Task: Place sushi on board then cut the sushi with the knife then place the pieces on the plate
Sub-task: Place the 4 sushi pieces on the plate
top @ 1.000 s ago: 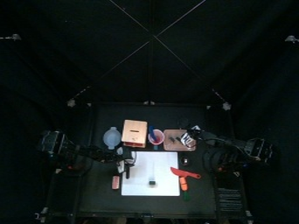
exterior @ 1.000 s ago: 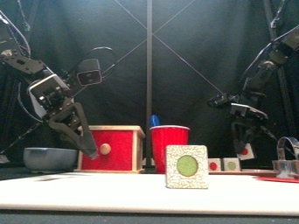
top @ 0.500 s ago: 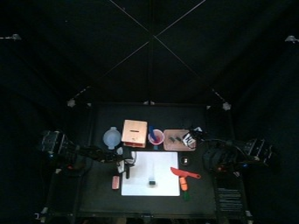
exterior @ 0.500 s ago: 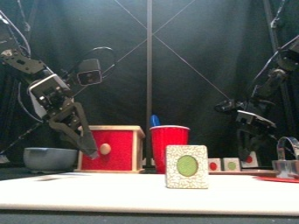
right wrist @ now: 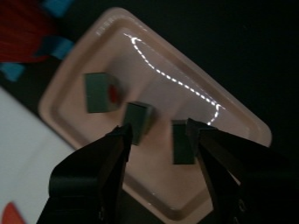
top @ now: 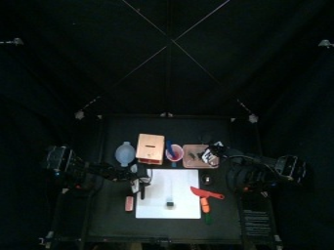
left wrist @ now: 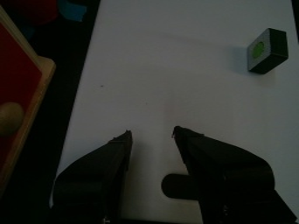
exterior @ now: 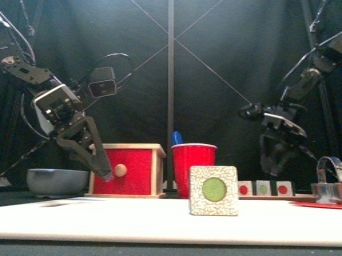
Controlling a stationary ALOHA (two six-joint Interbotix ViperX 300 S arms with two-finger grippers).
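Black table (top: pixel 111 220), pink tray (right wrist: pixel 176 74) holding three sushi pieces (right wrist: pixel 101 90), left jaws apart, right jaws apart

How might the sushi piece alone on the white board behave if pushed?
Standing on edge on the white board, the square green-centred sushi piece may tip under a high push. Its flat sides suggest sliding, not rolling.

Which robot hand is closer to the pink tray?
The right one. The right gripper hangs above the pink tray, jaws open over its sushi pieces. The left gripper is away from it, over the white cutting board.
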